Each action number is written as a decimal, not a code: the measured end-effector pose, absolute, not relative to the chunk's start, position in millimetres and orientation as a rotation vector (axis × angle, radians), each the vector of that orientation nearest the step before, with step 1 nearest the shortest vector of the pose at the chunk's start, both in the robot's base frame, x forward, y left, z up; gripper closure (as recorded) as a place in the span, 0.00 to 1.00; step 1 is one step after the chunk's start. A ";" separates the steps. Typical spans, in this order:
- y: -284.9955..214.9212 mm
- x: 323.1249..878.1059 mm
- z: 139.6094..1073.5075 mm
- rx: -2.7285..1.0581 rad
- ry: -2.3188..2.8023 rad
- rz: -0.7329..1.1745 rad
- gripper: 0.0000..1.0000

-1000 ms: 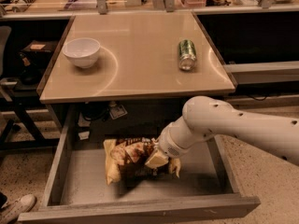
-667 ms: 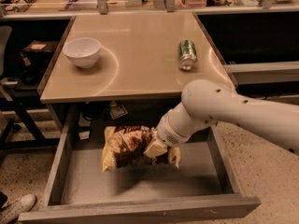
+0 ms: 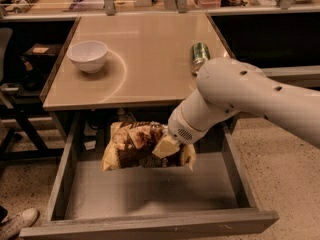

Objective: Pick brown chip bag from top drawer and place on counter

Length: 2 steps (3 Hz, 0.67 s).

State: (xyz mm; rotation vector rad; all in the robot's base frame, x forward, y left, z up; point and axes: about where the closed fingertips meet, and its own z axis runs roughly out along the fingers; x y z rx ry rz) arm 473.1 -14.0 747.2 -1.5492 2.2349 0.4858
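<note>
Risen above the top drawer, gripper fingers clamp the brown chip bag; I'd clear the bench edge next.

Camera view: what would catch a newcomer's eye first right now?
The big white arm reaches in from the right, its gripper clamped on the brown chip bag, which hangs above the open top drawer's bare bottom. Behind it, the beige counter carries a white bowl at left and a green can lying at right.
</note>
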 end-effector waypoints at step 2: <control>-2.4 431.8 821.6 -1.517 2.288 0.363 1.00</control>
